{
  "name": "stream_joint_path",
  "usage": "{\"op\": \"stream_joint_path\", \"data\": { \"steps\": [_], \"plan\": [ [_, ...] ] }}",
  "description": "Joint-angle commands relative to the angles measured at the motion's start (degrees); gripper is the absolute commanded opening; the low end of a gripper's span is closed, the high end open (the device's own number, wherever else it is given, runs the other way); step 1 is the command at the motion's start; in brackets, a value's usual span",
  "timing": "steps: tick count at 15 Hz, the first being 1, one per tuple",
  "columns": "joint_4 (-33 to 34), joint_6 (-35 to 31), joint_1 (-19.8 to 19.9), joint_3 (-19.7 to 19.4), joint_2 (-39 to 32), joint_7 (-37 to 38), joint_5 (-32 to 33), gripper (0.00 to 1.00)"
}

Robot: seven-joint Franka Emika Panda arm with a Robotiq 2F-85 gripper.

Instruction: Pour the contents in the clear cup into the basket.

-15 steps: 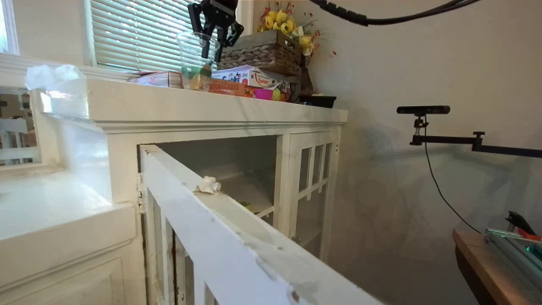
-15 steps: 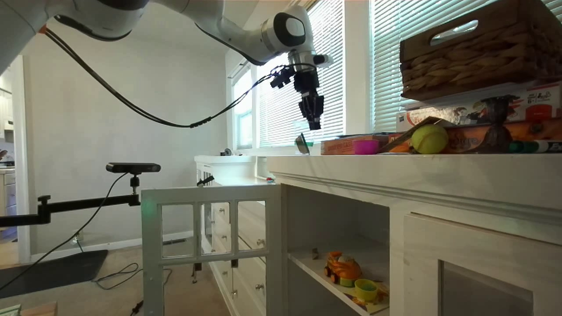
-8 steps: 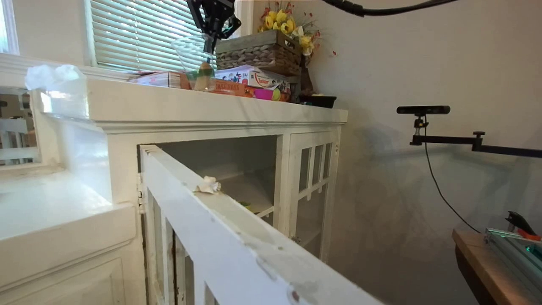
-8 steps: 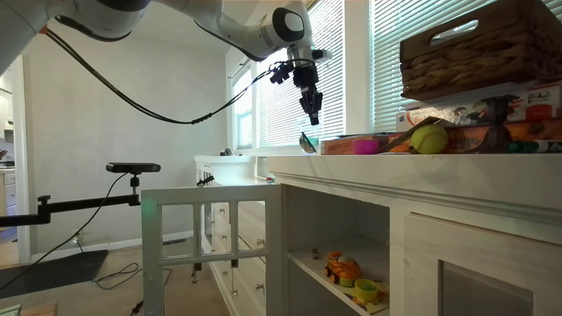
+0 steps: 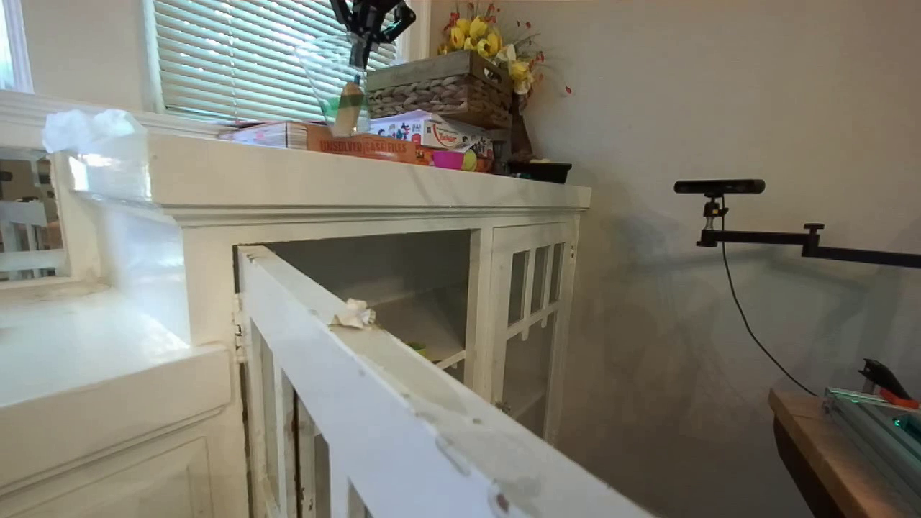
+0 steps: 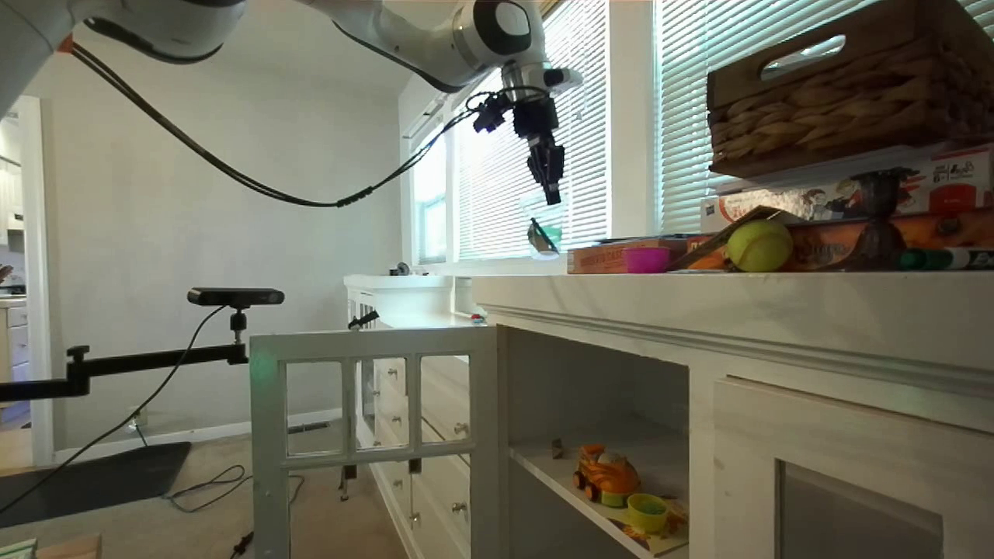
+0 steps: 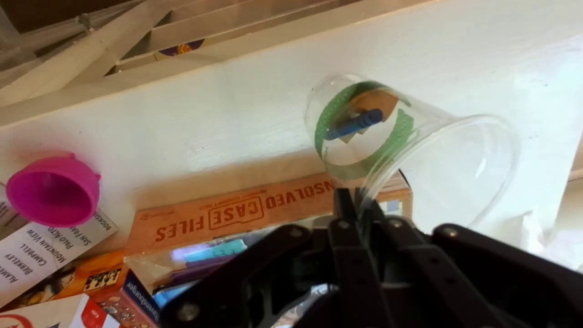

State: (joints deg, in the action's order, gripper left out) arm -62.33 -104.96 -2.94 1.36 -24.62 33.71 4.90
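Wrist view, left to right: a pink cup (image 7: 53,191) rests on the white ledge (image 7: 200,118); an orange box (image 7: 246,200) lettered CASE FILES follows; then my gripper (image 7: 359,204), its fingers pinching the clear cup (image 7: 412,143) at the rim. The clear cup hangs tilted, with a blue stick (image 7: 355,124) and brown pieces (image 7: 378,102) at its base.

Change since a second ago: the fingers go from spread to pressed in on the cup wall, and the clear cup goes from standing upright to hanging clear of the ledge. I judge the grasp complete; the carry comes next.

In both exterior views the clear cup is at left and the woven basket (image 6: 831,109) at right, raised on a stack of boxes (image 6: 815,202). Caution — in an exterior view the cup's mouth (image 5: 324,54) leans away from the basket. I judge that the pour needs more height, then a reversed tilt — and a rim pinch may let the cup swing.
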Motion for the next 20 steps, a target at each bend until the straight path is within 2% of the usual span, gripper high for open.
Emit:
{"op": "stream_joint_path", "data": {
  "steps": [1, 11, 20],
  "plan": [
    [-1.90, 0.85, -0.94, -1.15, 5.27, 5.34, 1.92, 0.02],
    [-4.36, -0.48, -1.47, -4.76, 16.71, 24.99, 12.70, 0.02],
    [-8.97, -2.26, -0.83, -7.59, 20.66, 44.33, 21.46, 0.02]
  ]
}}
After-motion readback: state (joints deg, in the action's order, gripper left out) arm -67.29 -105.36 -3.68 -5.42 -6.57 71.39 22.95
